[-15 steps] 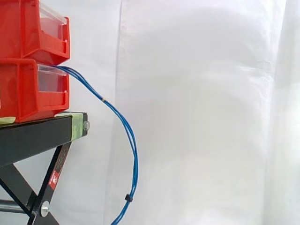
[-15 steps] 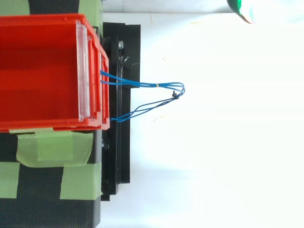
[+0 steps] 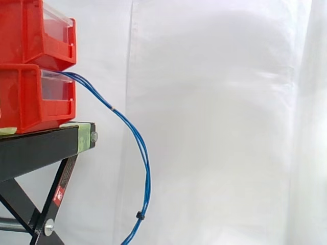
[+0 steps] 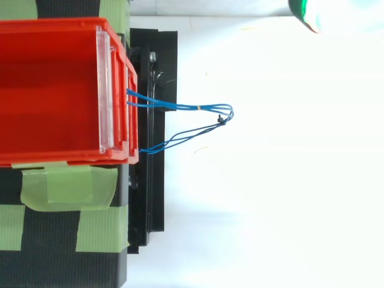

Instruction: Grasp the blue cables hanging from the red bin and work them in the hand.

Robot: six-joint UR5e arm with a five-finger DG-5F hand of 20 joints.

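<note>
Up at top view's corner, my robot hand (image 4: 309, 15) barely drifts, grip unreadable; cables (image 3: 147, 184) hang unmoved off bin (image 3: 25, 99), grasp not begun.

My side camera looks level across the work, close in: red bins (image 3: 25, 97) on the black stand (image 3: 36, 148) at 9 o'clock, white curtain (image 3: 219, 127) behind. My top camera looks straight down. Both share bins, stand and blue cables (image 3: 147, 176).
</note>
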